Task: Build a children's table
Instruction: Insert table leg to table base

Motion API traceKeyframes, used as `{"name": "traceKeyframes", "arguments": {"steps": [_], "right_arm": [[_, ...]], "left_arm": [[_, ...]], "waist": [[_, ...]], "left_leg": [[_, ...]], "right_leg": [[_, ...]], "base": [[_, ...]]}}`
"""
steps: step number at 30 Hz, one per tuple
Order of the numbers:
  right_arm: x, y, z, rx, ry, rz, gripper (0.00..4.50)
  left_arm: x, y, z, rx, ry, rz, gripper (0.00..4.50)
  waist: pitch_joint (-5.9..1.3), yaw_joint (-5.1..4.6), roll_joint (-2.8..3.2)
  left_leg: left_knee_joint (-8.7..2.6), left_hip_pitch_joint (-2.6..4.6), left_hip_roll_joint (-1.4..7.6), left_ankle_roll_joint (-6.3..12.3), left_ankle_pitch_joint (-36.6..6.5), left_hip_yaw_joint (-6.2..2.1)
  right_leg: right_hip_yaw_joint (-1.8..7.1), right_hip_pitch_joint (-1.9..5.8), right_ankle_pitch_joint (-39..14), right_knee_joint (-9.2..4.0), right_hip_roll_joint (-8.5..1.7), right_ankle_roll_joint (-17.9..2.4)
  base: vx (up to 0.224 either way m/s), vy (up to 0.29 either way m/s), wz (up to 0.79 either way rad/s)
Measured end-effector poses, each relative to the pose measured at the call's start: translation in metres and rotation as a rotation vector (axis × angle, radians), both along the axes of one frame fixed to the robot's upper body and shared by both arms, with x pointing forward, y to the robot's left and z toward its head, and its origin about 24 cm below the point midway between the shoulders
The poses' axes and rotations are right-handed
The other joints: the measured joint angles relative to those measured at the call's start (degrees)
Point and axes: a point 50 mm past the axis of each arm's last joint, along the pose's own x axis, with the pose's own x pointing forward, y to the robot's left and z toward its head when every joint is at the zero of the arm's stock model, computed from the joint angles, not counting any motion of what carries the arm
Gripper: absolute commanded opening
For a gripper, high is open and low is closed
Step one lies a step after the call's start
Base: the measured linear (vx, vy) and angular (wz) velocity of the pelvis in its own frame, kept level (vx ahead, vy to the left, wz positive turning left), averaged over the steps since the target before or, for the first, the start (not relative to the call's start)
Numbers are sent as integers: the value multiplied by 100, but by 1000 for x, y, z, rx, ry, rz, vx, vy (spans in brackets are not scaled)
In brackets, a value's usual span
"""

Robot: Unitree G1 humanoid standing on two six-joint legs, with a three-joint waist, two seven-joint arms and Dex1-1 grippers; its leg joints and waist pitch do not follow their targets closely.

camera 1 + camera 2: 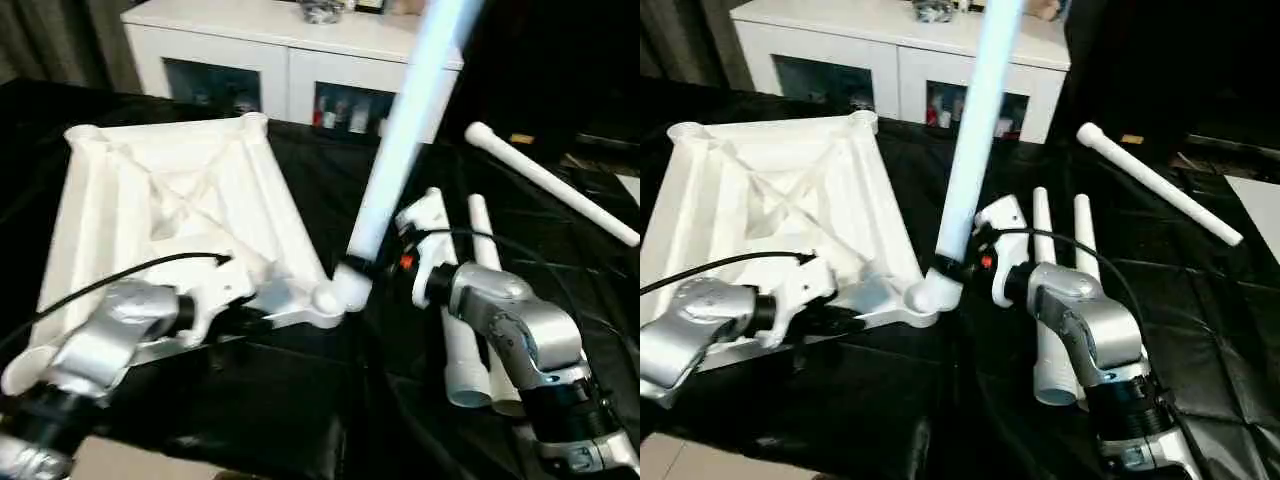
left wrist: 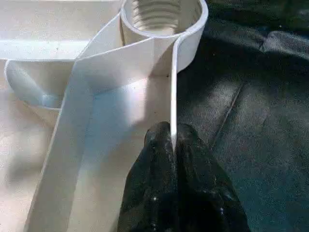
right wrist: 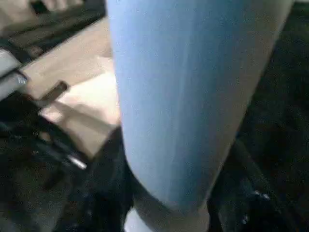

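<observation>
Upturned table top (image 1: pixel 170 200) at the frame's left, one leg (image 1: pixel 405 140) held upright beside its near right corner socket, two legs (image 1: pixel 475 300) lying side by side at lower right, fourth leg (image 1: pixel 550 183) at upper right, cabinet (image 1: pixel 290 60) behind along the top.

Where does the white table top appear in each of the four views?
Left eye: table top centre-left, underside up.
Right eye: left side.
Left wrist: rim pinched by left end effector.
Right wrist: pale surface behind the leg.
Shared landmark: the corner socket.
</observation>
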Motion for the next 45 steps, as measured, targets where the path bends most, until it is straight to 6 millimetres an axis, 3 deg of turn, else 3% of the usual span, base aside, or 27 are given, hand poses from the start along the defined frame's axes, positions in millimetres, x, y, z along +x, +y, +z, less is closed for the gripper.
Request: {"name": "traceKeyframes", "arguments": {"steps": [13, 27, 45], "right_arm": [[10, 11, 1, -42, 53, 34, 183], [21, 14, -8, -9, 84, 10, 183], [3, 2, -34, 197, -31, -108, 183]], "left_arm": [[4, -12, 0, 5, -16, -23, 0], [4, -10, 1, 21, -23, -20, 0], [5, -12, -1, 16, -31, -14, 0]], "waist": [[1, 88, -26], [-16, 37, -82], [-37, 68, -104]], "left_leg": [[0, -10, 6, 0, 2, 8], [0, -2, 9, -1, 2, 8], [-4, 1, 11, 0, 2, 13]], "right_leg": [[-5, -2, -3, 2, -3, 5], [-5, 2, -2, 6, -2, 6], [-4, 6, -2, 1, -2, 7]], "base": [[0, 0, 0], [0, 0, 0], [0, 0, 0]]}}
